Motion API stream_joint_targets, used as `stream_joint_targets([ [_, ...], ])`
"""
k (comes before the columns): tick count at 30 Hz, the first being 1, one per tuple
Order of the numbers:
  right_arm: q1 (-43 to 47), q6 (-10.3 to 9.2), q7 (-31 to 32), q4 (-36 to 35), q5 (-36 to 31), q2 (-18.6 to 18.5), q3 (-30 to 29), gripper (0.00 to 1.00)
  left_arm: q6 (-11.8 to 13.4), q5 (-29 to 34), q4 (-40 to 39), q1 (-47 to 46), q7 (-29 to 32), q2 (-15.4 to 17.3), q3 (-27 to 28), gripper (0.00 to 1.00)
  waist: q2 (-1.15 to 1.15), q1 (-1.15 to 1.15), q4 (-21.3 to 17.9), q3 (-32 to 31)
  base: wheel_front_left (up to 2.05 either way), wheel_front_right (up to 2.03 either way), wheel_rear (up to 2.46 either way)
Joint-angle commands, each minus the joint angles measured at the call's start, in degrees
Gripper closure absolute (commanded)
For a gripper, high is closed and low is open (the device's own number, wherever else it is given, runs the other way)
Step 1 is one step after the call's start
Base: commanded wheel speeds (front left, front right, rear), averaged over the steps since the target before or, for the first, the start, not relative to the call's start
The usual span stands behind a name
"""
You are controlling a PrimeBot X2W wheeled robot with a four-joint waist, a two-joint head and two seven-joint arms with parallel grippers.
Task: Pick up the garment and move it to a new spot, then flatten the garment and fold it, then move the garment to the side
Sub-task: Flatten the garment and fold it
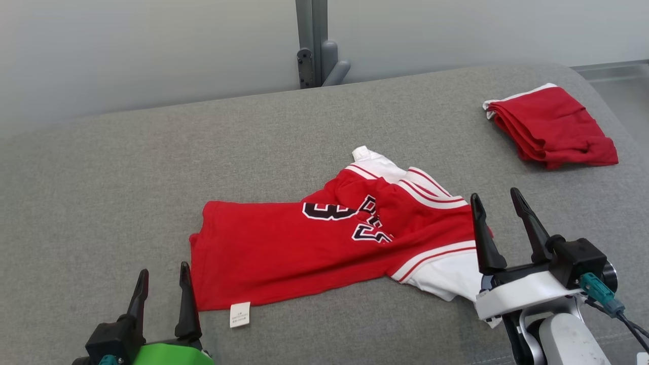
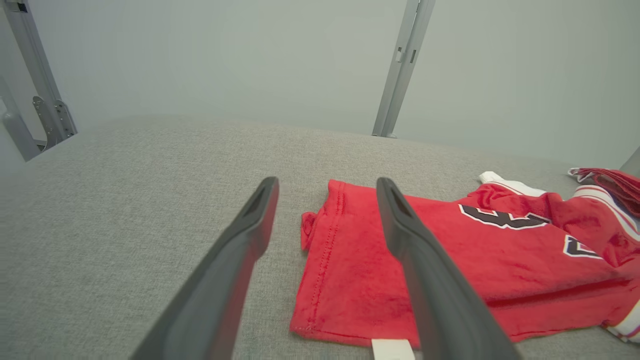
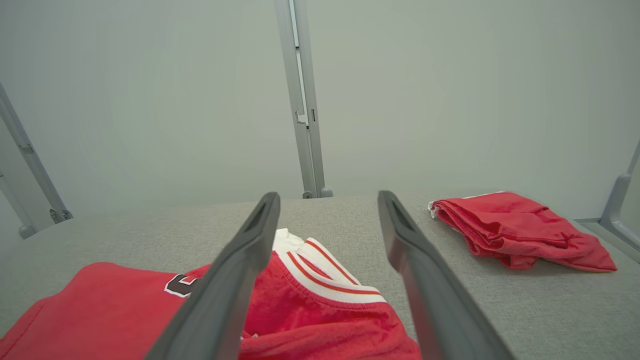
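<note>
Our left gripper (image 1: 164,268) sits lowest in the head view, its two dark fingers spread apart with nothing between them, just beside the near-left corner of the red jersey (image 1: 284,253). We see the jersey lying across the middle of the grey padded surface (image 1: 101,203), hem toward our left. Its white-striped trim, toward our right, bunches over itself and hides part of the black lettering. A white label (image 1: 240,314) pokes out at its near edge. The left wrist view adds the stitched hem (image 2: 325,260) and a small curled corner that the head view barely resolves. Our right gripper (image 1: 494,193), fingers likewise spread and empty, stands over the trimmed end. Its wrist view shows the layered edge of a folded red garment (image 3: 520,230), well apart at the far right, before a grey post (image 1: 312,40).
</note>
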Motion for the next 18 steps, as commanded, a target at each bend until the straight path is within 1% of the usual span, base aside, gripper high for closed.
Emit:
stream_joint_targets([
  [1,0.62,-0.06,-0.23,0.14,-0.02,-0.09,-0.15,0.0,-0.16,0.91,-0.31,1.3,0.0,-0.08,0.2,0.0,0.37,0.0,0.91,-1.32,0.0,0.0,0.0],
  [14,2.68,-0.06,-0.23,0.7,-0.45,-0.09,-1.17,0.0,-0.24,1.37,-1.42,3.43,-0.01,-0.25,-0.1,0.0,0.37,0.0,1.52,-2.53,0.0,0.0,0.0],
  [18,2.65,-0.06,-0.23,0.78,-0.08,-0.09,-1.04,0.0,0.17,1.38,-1.82,3.58,-0.01,-0.25,-0.59,0.0,0.37,0.0,1.43,-2.54,0.0,0.0,0.0],
])
